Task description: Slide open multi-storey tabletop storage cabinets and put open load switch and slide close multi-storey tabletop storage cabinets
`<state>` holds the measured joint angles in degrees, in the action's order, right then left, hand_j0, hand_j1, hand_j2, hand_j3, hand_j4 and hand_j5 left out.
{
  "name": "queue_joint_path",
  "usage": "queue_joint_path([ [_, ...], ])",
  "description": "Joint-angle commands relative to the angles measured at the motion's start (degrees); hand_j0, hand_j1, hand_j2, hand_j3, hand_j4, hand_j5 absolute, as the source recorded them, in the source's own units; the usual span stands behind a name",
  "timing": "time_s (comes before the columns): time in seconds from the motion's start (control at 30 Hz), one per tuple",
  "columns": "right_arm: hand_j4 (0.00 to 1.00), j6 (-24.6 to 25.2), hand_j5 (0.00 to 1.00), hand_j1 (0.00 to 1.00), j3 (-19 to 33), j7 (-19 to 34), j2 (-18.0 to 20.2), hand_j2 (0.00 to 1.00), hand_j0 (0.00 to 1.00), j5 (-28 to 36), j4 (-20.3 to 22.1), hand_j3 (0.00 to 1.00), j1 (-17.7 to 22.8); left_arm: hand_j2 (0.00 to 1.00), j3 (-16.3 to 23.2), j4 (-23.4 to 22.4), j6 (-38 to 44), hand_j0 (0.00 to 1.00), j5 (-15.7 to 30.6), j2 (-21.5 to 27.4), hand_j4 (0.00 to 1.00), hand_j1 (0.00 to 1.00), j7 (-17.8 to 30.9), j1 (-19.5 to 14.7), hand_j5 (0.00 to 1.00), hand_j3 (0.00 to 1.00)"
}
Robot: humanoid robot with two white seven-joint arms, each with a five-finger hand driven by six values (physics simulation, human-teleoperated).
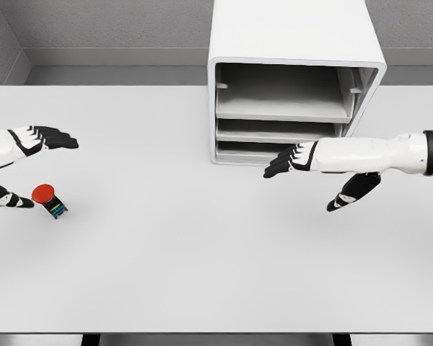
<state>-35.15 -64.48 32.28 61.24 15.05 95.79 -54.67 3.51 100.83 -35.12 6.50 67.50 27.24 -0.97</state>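
Observation:
The load switch (49,200), a small dark block with a red round cap, lies on the table at the left. My left hand (30,167) hovers around it, fingers spread above and thumb just left of the red cap, holding nothing. The white storage cabinet (296,43) stands at the back centre-right, its front showing grey shelves or trays inside. My right hand (314,180) is open in front of the cabinet's lowest level, fingertips (278,166) pointing left, thumb hanging below.
The white table (202,274) spreads wide in front of both hands. A grey wall runs behind the cabinet. The table's front edge is near the bottom of the picture.

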Motion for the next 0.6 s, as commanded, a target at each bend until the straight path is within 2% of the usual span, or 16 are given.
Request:
queue_joint_path([
  [0.0,1.00,0.1,1.00,1.00,0.1,0.0,0.1,1.00,1.00,0.4,0.0,1.00,0.0,1.00,-3.0,0.2,0.1,1.00,-3.1,-0.1,1.00,1.00,0.3,0.1,1.00,1.00],
  [0.13,1.00,0.1,1.00,1.00,0.1,2.2,0.7,1.00,1.00,0.2,-0.1,1.00,-0.4,1.00,-3.2,0.2,0.1,1.00,-5.1,-0.4,1.00,1.00,0.7,-0.1,1.00,1.00],
  [0.2,1.00,0.1,1.00,1.00,0.3,0.2,0.7,1.00,1.00,0.2,-0.3,1.00,-0.3,1.00,-2.5,0.2,0.1,1.00,-5.3,-0.2,1.00,1.00,1.1,0.3,1.00,1.00],
  [0.27,1.00,0.1,1.00,1.00,0.6,-3.3,0.5,1.00,1.00,0.3,-1.2,1.00,-0.3,1.00,-1.8,0.2,0.1,1.00,-5.5,-0.1,1.00,1.00,4.0,0.2,1.00,1.00],
  [0.33,1.00,0.1,1.00,1.00,1.2,-3.6,-0.3,1.00,1.00,0.4,-1.9,1.00,-0.4,1.00,-1.1,0.2,0.1,1.00,-5.5,-0.3,1.00,1.00,6.1,0.2,1.00,1.00],
  [0.47,1.00,0.1,1.00,1.00,1.7,-3.4,-2.9,1.00,1.00,0.4,-2.0,1.00,-1.6,1.00,0.1,0.2,0.1,1.00,-5.5,-1.7,1.00,1.00,6.0,0.0,1.00,1.00],
  [0.5,1.00,0.1,1.00,1.00,1.7,-3.3,-3.8,1.00,1.00,0.3,-2.1,1.00,-2.3,1.00,0.4,0.2,0.1,1.00,-5.6,-3.3,1.00,1.00,5.9,-0.1,1.00,1.00],
  [0.57,1.00,1.5,1.00,1.00,1.7,-3.1,-5.1,1.00,1.00,0.3,-2.1,1.00,-3.4,1.00,0.7,0.2,0.1,1.00,-8.2,-4.1,1.00,1.00,5.8,-0.2,1.00,1.00],
])
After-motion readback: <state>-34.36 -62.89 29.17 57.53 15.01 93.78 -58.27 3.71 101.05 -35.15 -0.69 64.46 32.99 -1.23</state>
